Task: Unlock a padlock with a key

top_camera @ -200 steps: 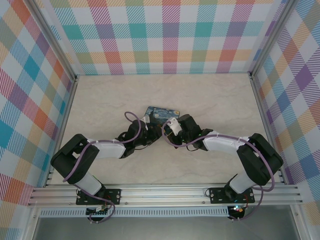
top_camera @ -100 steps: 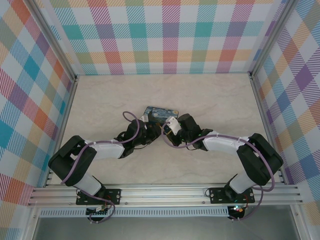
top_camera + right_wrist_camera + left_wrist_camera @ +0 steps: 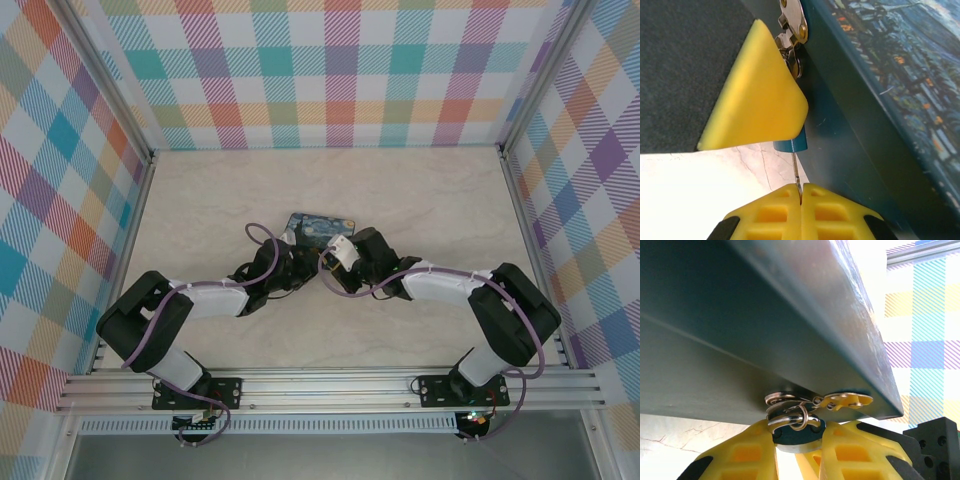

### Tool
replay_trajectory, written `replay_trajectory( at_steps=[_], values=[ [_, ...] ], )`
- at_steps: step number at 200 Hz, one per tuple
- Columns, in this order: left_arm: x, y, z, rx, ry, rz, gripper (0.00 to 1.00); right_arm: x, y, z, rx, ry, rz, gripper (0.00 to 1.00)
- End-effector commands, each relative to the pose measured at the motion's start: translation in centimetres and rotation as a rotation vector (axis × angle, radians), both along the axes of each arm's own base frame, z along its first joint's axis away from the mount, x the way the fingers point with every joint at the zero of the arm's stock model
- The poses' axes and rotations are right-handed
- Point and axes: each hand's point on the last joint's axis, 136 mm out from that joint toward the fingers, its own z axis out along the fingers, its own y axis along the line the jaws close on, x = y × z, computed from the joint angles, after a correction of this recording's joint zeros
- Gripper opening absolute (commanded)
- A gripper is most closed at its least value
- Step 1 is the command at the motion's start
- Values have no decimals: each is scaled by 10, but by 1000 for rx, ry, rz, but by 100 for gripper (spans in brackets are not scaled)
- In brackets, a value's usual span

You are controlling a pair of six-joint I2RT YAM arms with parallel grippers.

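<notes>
In the left wrist view my left gripper (image 3: 796,436) is shut on the padlock (image 3: 794,434), with a yellow finger on either side of its dark blue body. Its silvery shackle (image 3: 790,418) runs through the rings of the box's hasp (image 3: 782,401). In the right wrist view my right gripper (image 3: 801,192) is shut on the key (image 3: 796,172), a thin metal sliver. The key runs straight up into the bottom of the padlock (image 3: 790,145). A left finger (image 3: 757,95) hides most of the lock. In the top view both grippers (image 3: 300,266) (image 3: 334,254) meet at the box's near side.
The blue swirl-painted box (image 3: 322,226) lies on the marble table (image 3: 420,195) just beyond the grippers; its dark side wall (image 3: 850,130) is right beside the key. A yellowish latch plate (image 3: 846,400) hangs at the hasp. Plaid walls enclose the table on three sides.
The right wrist has edged slightly left, closer to the left gripper, and the box has shifted a touch. Both grips are unchanged.
</notes>
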Motion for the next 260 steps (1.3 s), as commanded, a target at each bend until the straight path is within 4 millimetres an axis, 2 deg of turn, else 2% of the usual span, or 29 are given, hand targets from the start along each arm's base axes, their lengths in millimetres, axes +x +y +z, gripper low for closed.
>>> replay_trajectory(
  at_steps=[1, 46, 95, 137, 205, 260],
  values=[
    [-15, -20, 19, -70, 13, -106, 4, 23, 25, 57, 172, -150, 10, 6],
    [-17, -20, 18, -61, 20, -116, 4, 25, 27, 81, 257, -164, 20, 6],
    [-16, -19, 19, -70, 18, -104, 4, 25, 21, 95, 315, -161, 20, 6],
    [-14, -23, 32, -85, -28, -134, 4, 18, 14, 94, 391, -41, 33, 5],
    [-12, -25, 31, -91, -25, -138, 4, 18, 11, 79, 368, -9, 15, 5],
    [-7, -27, 35, -126, -12, -105, 4, 20, 23, 83, 501, 38, -3, 5]
  ],
)
